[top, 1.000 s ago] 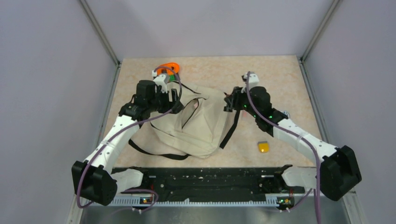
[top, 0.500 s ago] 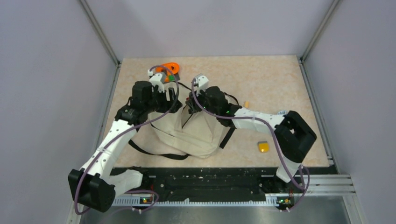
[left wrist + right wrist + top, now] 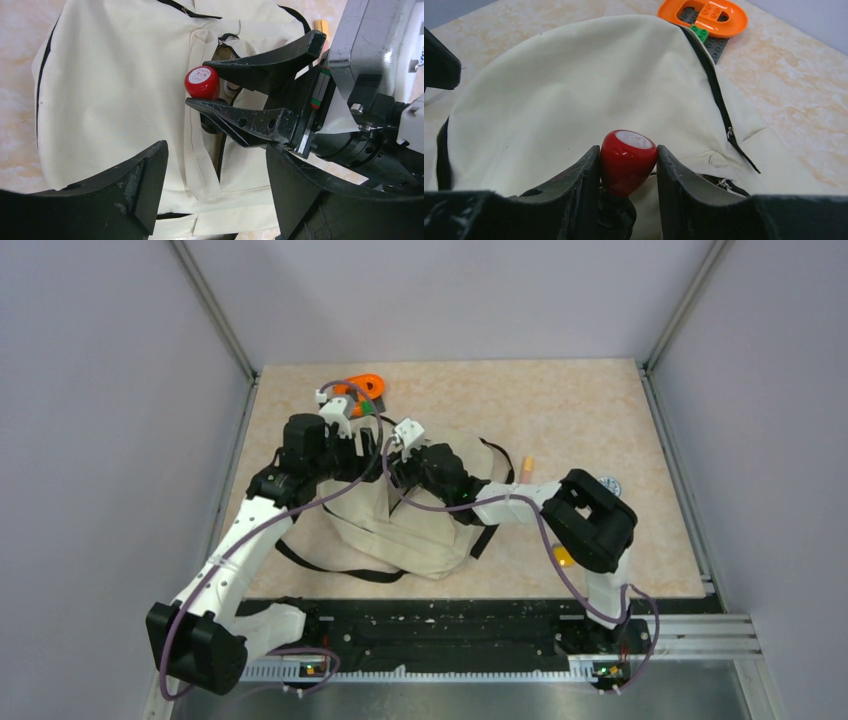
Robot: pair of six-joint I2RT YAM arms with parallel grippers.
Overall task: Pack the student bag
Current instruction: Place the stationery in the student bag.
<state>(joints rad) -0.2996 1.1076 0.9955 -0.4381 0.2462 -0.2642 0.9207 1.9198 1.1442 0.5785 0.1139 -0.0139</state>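
Canvas is filling the middle of the marbled beige worktop (image 3: 580, 410): the large khaki soft fabric student bag (image 3: 430, 530) is lying slumped there, its black straps trailing off toward the near edge and toward the right. Both arms are reaching in over its far half.

The right end effector (image 3: 628, 150) is grasping a glossy red rounded knob with a pale label on top and a dark stem below (image 3: 202, 82). Both black fingers are pressing against the sides of the knob. In the left wrist view the knob is hanging over the front of the bag, just beside a gaping pocket edged with black zipper; whether it is touching the fabric cannot be told.

The left end effector (image 3: 216, 150) is standing released, its two black fingers spread wide with bag fabric, the red knob and the right fingers showing between them, and it is gripping nothing. It is hovering at the bag's far left corner, close beside the right end effector.

An orange oval plastic building-brick piece with grey and green bricks attached (image 3: 362, 388) is lying just beyond the bag's far edge. A small peach-coloured cylinder (image 3: 527, 466) is resting just right of the bag, a small round grey disc (image 3: 611, 483) is lying farther right, and a small yellow block (image 3: 563, 558) is peeking out from under the right arm.
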